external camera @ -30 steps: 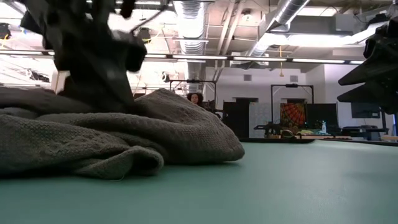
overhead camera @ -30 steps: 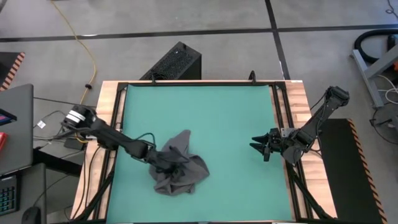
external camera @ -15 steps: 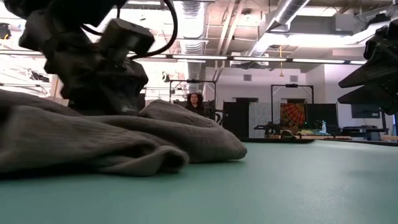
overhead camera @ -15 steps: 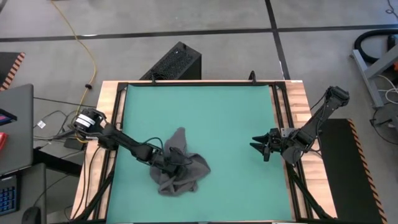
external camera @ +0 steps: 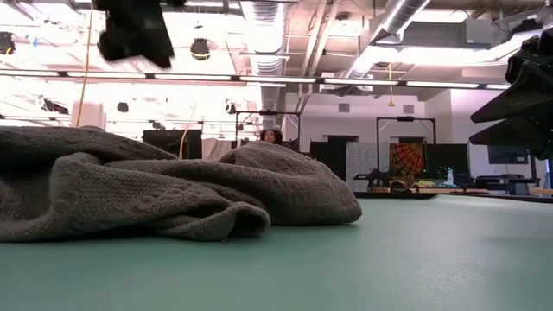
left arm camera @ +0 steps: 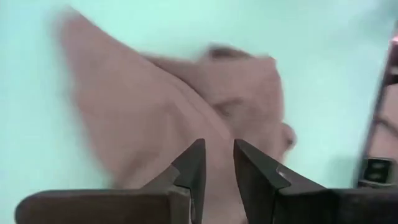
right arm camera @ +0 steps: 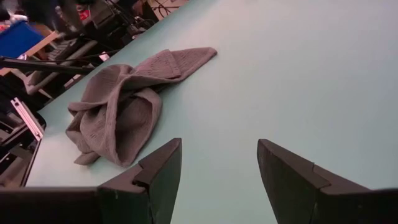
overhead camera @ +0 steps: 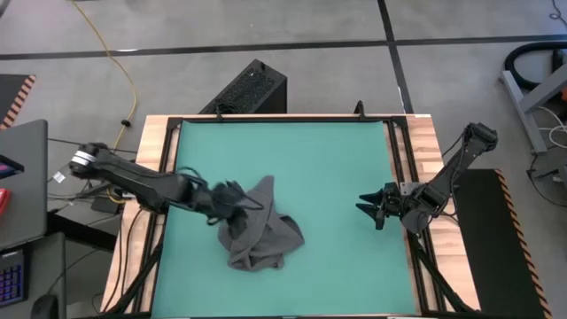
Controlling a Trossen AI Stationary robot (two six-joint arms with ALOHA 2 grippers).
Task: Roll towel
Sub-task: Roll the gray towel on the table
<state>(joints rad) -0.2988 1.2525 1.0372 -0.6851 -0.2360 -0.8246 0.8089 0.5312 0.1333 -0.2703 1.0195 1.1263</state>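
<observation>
A dark grey towel [overhead camera: 257, 229] lies crumpled in a loose heap on the green mat [overhead camera: 328, 159], folded over itself with one corner pointing away from the pile, so it is far from flat enough to roll. The left gripper [overhead camera: 232, 197] hangs well above the heap's edge; in its wrist view the two fingers stand almost together with only a thin slit between them, nothing caught there, and the cloth spreads beyond their tips. Likely it is placed to take a fresh hold and spread the cloth. The right gripper [overhead camera: 372, 208] waits well apart from the towel, near the mat's far side, its jaws spread wide and empty, with bare mat between them and the heap ahead of them.
</observation>
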